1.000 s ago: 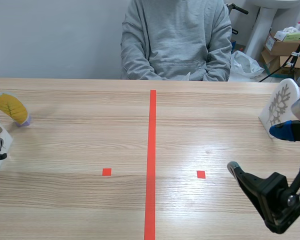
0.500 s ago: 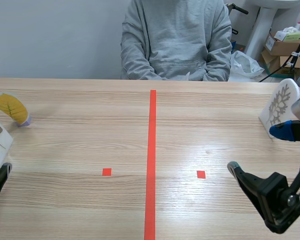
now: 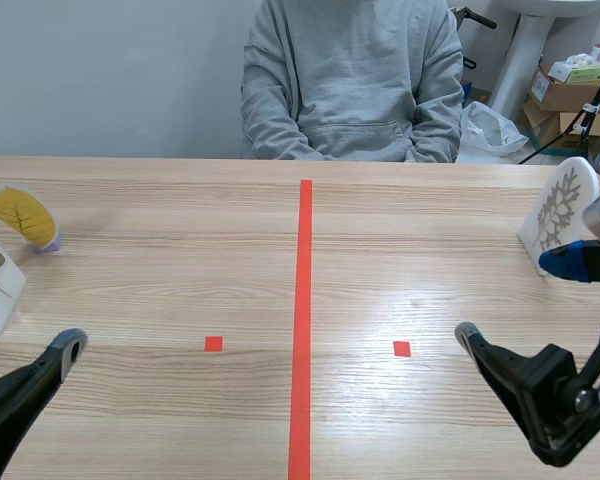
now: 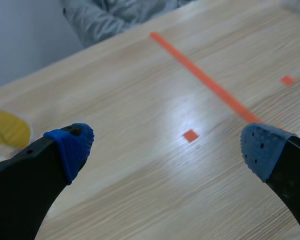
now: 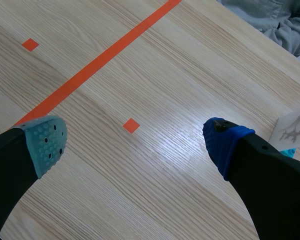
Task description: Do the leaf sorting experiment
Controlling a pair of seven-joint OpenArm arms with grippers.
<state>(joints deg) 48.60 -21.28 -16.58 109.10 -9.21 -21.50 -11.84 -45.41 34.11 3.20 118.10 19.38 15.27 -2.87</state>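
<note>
A yellow leaf stands on a small purple base at the far left; it also shows ahead of my left gripper and off to one side as the yellow leaf. A white card stands just in front of it at the table's left edge. My left gripper is open and holds nothing; one finger shows low at the left. A white card with a grey branching leaf stands at the far right. My right gripper is open and empty, near that leaf card.
A person in a grey hoodie sits across the table, hands below its far edge. An orange-red tape line runs down the middle, with one small square mark on each side. Boxes and a bag stand beyond the table's far right corner.
My left gripper opened, let go of the white card at the left edge and drew back toward the near edge and inward. The card stays standing. The right arm has not moved.
</note>
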